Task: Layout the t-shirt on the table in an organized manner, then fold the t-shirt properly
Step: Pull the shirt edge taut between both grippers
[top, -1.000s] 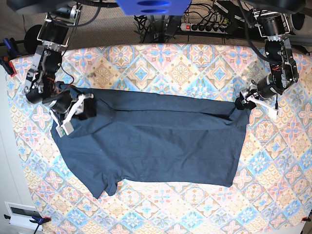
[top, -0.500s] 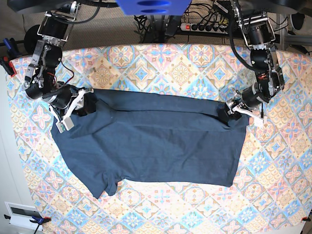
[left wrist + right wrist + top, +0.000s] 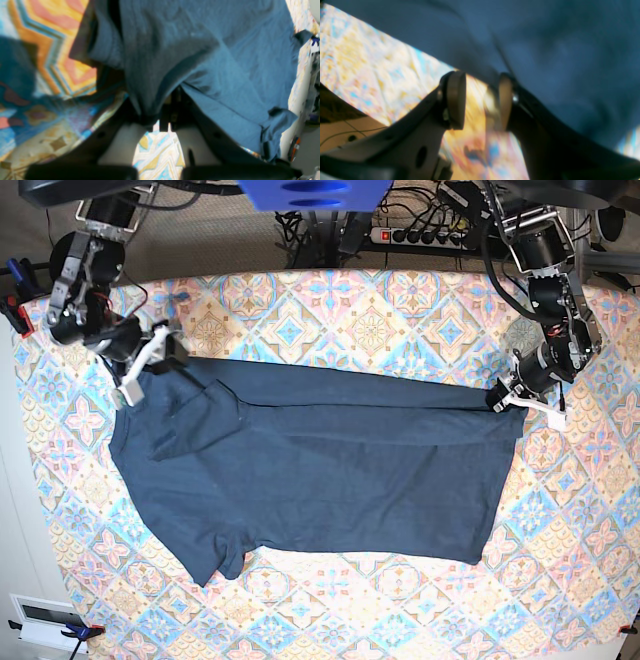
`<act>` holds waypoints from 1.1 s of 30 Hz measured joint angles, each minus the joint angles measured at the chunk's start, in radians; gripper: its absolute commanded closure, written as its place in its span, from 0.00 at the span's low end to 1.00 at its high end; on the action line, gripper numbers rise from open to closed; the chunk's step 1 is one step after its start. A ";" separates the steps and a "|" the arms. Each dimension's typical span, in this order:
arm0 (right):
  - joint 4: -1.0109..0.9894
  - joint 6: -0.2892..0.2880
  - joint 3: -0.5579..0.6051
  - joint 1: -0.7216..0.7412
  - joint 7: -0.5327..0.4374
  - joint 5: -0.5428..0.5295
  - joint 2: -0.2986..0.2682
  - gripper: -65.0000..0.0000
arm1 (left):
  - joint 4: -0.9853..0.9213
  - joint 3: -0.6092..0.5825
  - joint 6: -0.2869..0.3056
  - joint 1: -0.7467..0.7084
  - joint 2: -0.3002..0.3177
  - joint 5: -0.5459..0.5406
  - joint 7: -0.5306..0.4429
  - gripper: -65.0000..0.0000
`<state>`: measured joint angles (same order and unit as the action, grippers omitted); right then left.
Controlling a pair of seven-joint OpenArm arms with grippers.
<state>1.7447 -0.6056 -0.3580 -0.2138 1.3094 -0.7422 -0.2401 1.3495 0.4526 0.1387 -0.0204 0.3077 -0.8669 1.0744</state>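
- The navy t-shirt [image 3: 310, 465] lies spread across the middle of the patterned table [image 3: 400, 310].
- Left gripper [image 3: 503, 400] — at 3 o'clock — is clenched on the t-shirt's corner.
- Right gripper [image 3: 150, 360], at 10 o'clock, stands parted at the t-shirt's edge.

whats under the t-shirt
Only the table, with its patterned tile cloth showing all around the t-shirt. The shirt lies spread flat with no bulges, but whatever sits beneath its middle is covered and cannot be seen.
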 measured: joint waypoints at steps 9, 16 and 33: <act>-0.088 0.002 -0.175 -0.007 -0.005 -0.001 -0.005 0.52 | 0.000 0.027 0.000 -0.021 0.017 -0.001 0.006 1.00; -0.198 0.001 -0.217 -0.008 -0.009 -0.006 -0.002 0.51 | 0.000 0.027 0.000 -0.026 0.019 -0.031 0.006 1.00; -0.367 -0.010 -0.220 0.126 -0.022 -0.041 0.000 0.52 | 0.000 0.027 0.000 -0.046 0.022 -0.039 0.006 1.00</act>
<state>1.3781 -0.6159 -0.5785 -0.0879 1.2873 -0.7834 -0.2398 1.3499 0.4793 0.1390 -0.0662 0.3294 -0.9054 1.0801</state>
